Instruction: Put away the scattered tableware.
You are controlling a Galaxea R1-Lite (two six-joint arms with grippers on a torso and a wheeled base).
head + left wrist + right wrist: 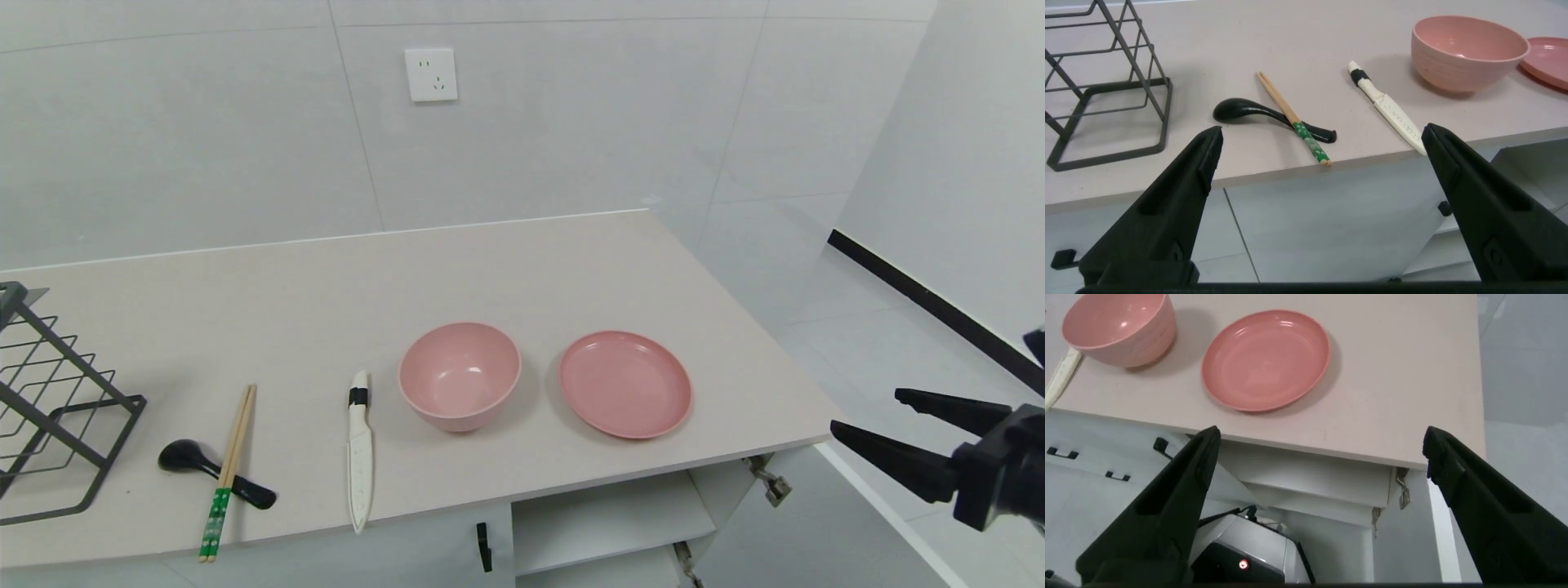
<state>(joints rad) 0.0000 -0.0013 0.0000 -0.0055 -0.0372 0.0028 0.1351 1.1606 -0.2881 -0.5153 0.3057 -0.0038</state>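
Observation:
On the counter [286, 310] lie, from left to right, a black spoon [184, 455] with a pair of green-tipped chopsticks [217, 513] laid across it, a white knife [359, 449], an upright pink bowl [460, 376] and a pink plate [625, 382]. My right gripper [865, 411] hangs open off the counter's right end, above its level. In the right wrist view that gripper [1321, 434] sits before the counter's front edge, with the plate [1266, 359] and bowl [1118, 327] beyond. My left gripper [1321, 132] is open, in front of the counter edge, facing the spoon [1241, 110], chopsticks [1290, 126] and knife [1388, 110].
A dark wire dish rack [49, 408] stands at the counter's far left, also seen as the rack [1102, 73] in the left wrist view. Below the counter an open cabinet shows a white shelf [604, 514]. A tiled wall backs the counter.

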